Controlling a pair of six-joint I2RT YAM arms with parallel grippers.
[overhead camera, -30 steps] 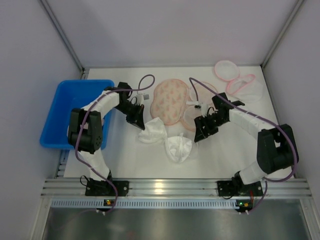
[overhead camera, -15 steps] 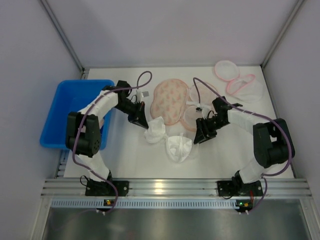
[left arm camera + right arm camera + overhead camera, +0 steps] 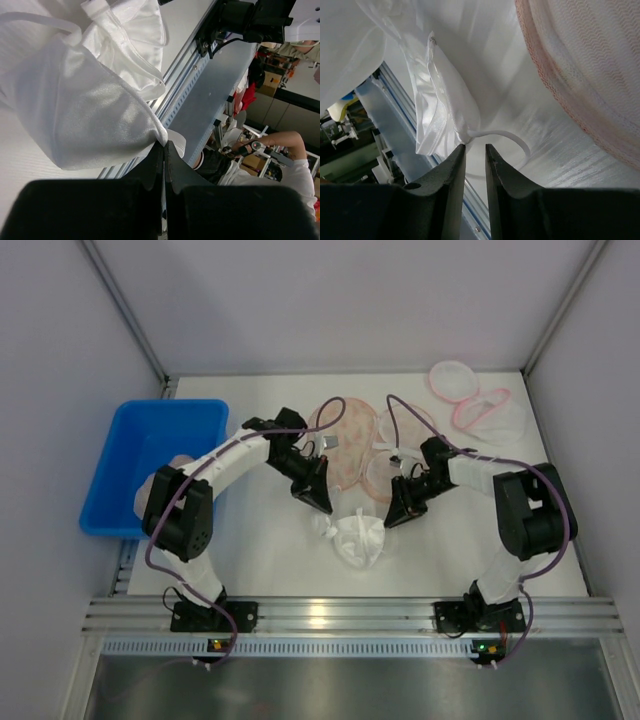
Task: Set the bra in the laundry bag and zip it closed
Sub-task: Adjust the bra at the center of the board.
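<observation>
Past the blue bin (image 3: 150,440) at the left of the tabletop (image 3: 260,560), our left fingers (image 3: 150,172) are pressed together on the hem of one cup of the white bra (image 3: 358,537). The bra lies bunched just nearer to us than the pink laundry bag (image 3: 355,445). Our right fingers (image 3: 451,172) stand narrowly apart at the strap root of the other cup and do not yet pinch it. We should seat that strap root deep between them before lifting. Then we should raise both cups evenly, so neither slips on the way to the bag's opening.
</observation>
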